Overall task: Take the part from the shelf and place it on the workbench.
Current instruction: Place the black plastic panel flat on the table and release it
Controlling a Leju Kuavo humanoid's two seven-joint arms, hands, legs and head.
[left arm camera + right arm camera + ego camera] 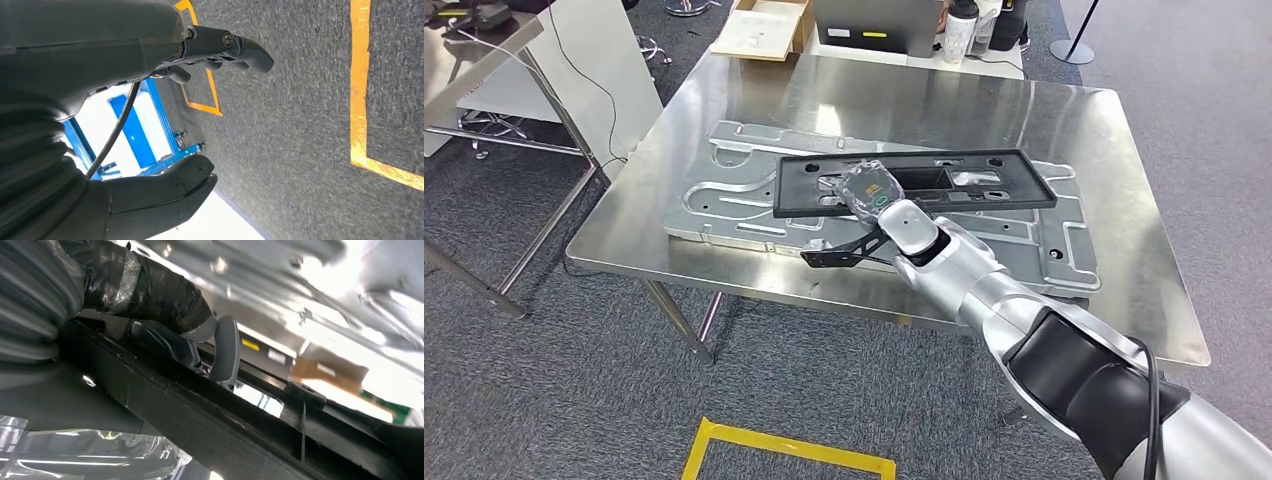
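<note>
The part is a long black rectangular frame (1016,177) that is held above a large stamped metal plate (724,205) on the steel workbench (844,95). My right hand (872,192), wrapped in clear plastic, grips the frame at its left-middle section. The right wrist view shows the taped thumb of my right hand (160,295) above the frame's black edge (200,425), and grey fingers (226,352) hooked over that edge. My left hand (125,55) hangs over the grey carpet, its fingers apart and holding nothing.
A cardboard box (762,28) and bottles (961,30) stand beyond the workbench's far edge. Another table (494,55) stands at the left. Yellow floor tape (789,450) marks the carpet in front of the bench. A blue frame (135,130) is near my left hand.
</note>
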